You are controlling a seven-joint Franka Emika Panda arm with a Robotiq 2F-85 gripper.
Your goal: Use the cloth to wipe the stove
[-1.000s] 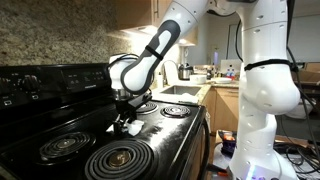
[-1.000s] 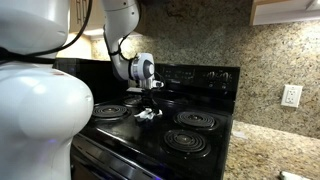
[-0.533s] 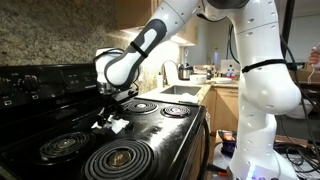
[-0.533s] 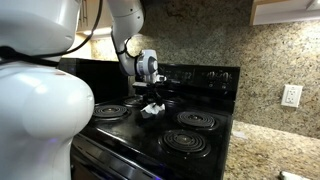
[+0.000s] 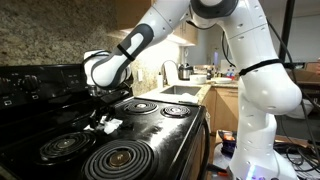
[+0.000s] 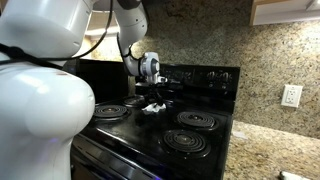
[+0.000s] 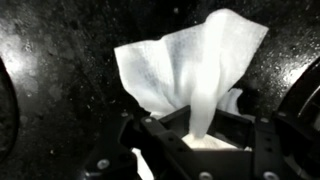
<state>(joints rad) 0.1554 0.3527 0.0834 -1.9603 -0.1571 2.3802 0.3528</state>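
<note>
Jaws stood clamped on a pinch of the cloth (image 7: 190, 65), the gripper (image 7: 205, 132) bunching it so that loose folds fanned toward 12 o'clock over the stove (image 7: 60, 60), seemingly ready to be dragged. The fabric looked soft, whitish and creased; the black top was glossy and speckled. Farther out, in an exterior view, the rag probably touched the surface at 11 o'clock of the front coil burner (image 5: 125, 158).

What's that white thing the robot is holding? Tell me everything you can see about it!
It is a small whitish-grey soft fabric cloth, thin and crumpled into folds. The black gripper is shut on one bunched end, so the rest fans out loosely. It hangs low over the middle of the glossy black stove, between the spiral coil burners, and seems to touch the stove top.
</note>
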